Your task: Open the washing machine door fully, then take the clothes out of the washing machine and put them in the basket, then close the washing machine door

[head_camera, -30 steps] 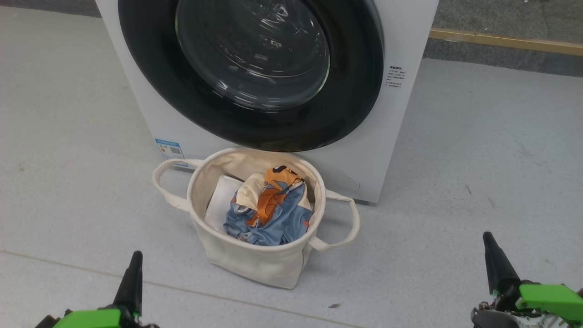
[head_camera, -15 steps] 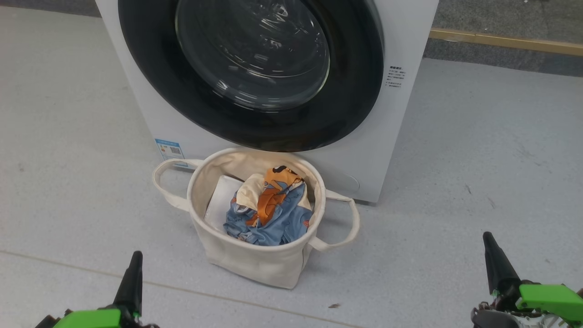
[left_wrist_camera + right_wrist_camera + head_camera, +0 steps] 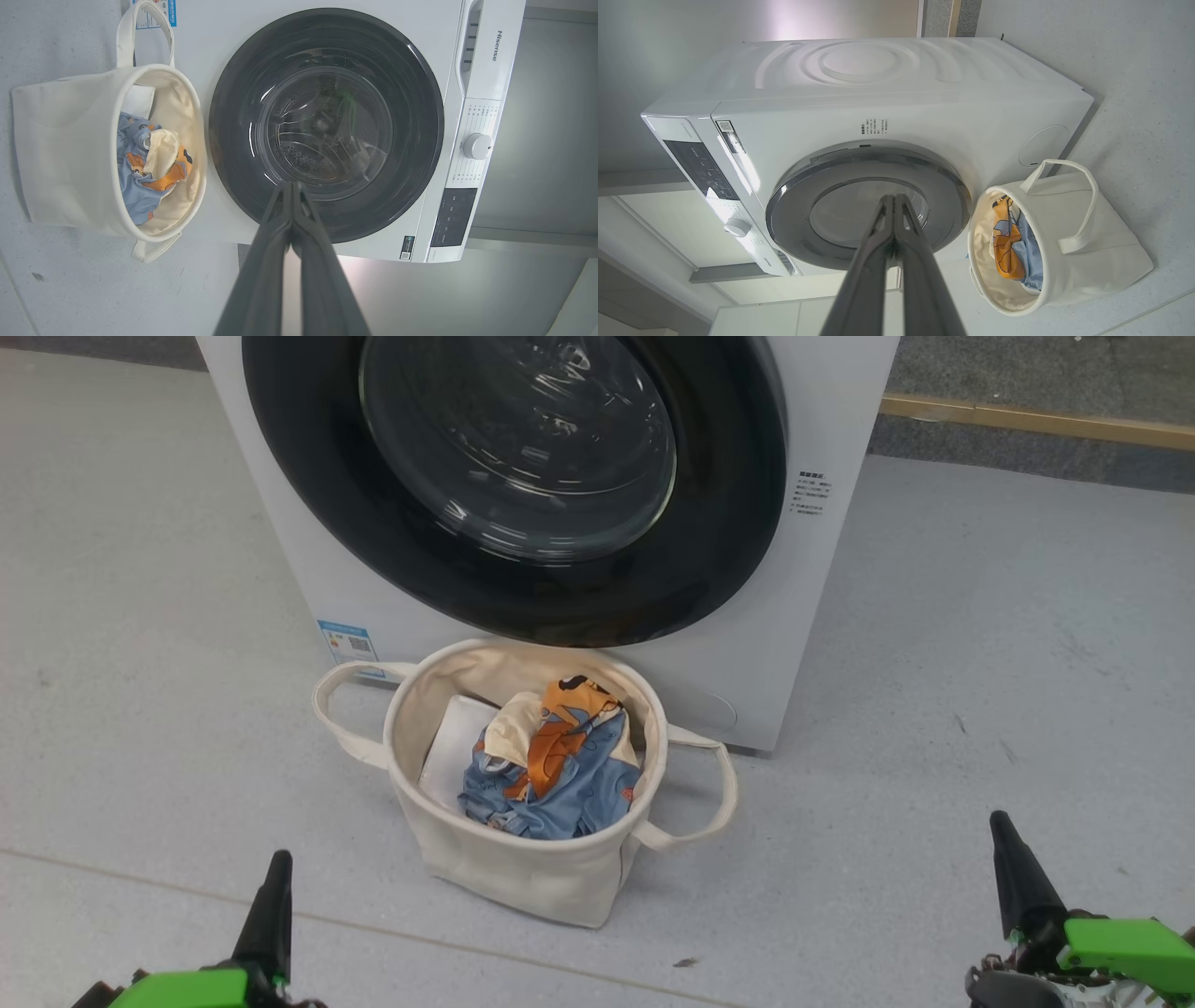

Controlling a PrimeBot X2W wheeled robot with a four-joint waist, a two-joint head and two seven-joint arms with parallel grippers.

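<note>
Left pincer (image 3: 274,887) and right pincer (image 3: 1013,863) are both sitting pinched shut with nothing in them, held up at about door height in front of the machine, well apart from everything.

So honestly this is looking about done. The clothes (image 3: 551,775), soft crumpled blue fabric with orange and cream print, are lying in the basket (image 3: 523,882) next to a flat white sheet (image 3: 453,742). The door (image 3: 719,541) is sitting flush on the washing machine (image 3: 756,644).

What I'm worrying about is whether that door is actually latching, which I can't tell from here. A glossy black rim with a bulging glass middle isn't giving thin fingers much to push on.

Also the basket is floppy canvas, standing just beside the machine's front, and its loop handles (image 3: 322,705) are sticking out sideways. A swinging arm is risking a snag and a tip-over.
</note>
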